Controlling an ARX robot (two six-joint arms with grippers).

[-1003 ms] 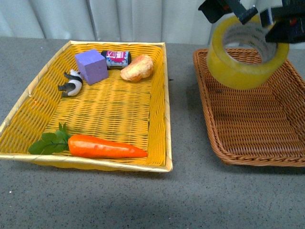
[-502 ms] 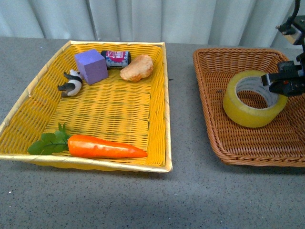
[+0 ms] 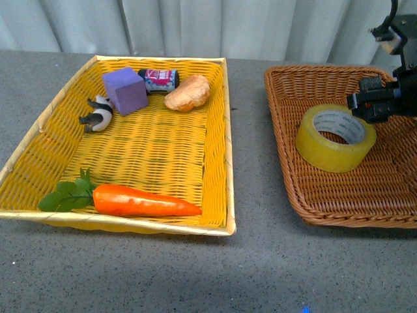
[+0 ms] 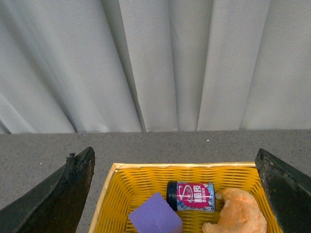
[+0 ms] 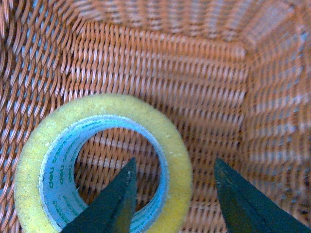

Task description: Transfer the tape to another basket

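My right end effector (image 5: 175, 162) is spread, straddling the far-right rim of the yellowish translucent tape roll (image 3: 335, 138), which lies flat in the dark brown wicker basket (image 3: 391, 192).

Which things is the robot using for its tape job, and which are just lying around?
For the job: tape, yellow basket, brown basket, right gripper.

Just lying around: carrot, purple block, panda toy, small can, bread roll.
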